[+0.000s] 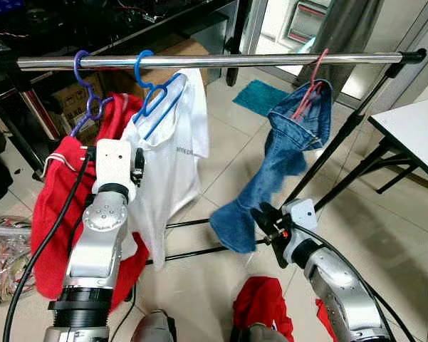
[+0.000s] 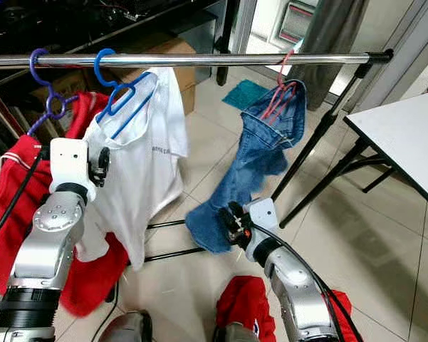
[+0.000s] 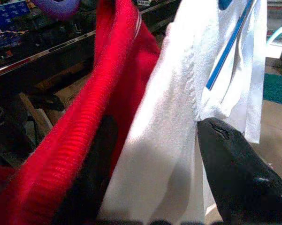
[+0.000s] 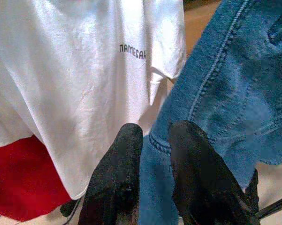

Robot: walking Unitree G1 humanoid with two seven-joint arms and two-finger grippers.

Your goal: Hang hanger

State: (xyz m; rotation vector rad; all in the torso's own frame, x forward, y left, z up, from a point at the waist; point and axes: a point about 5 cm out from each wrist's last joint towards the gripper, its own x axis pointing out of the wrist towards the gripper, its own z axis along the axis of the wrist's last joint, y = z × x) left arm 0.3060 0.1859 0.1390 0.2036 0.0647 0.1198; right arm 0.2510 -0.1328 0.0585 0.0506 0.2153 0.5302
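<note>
Left gripper (image 1: 137,167), raised against the white T-shirt (image 1: 167,164) on the blue hanger (image 1: 151,92), hooked over the rail (image 1: 221,61); right gripper (image 1: 260,217) low, beside the jeans (image 1: 285,153) on the pink hanger (image 1: 310,85). Left wrist view: fingers (image 3: 239,173) apart, white and red garment (image 3: 75,140) between them. Right wrist view: fingers (image 4: 117,178) nearly together, at the jeans hem.

You see a metal rail (image 2: 199,60) carrying 3 hangers: a purple hanger (image 2: 46,89) with a red garment (image 2: 14,185), a blue hanger (image 2: 117,89) with a white T-shirt (image 2: 142,171), and a pink hanger (image 2: 278,96) with jeans (image 2: 246,171). The right gripper (image 2: 230,221) sits at the jeans' lower end.
</note>
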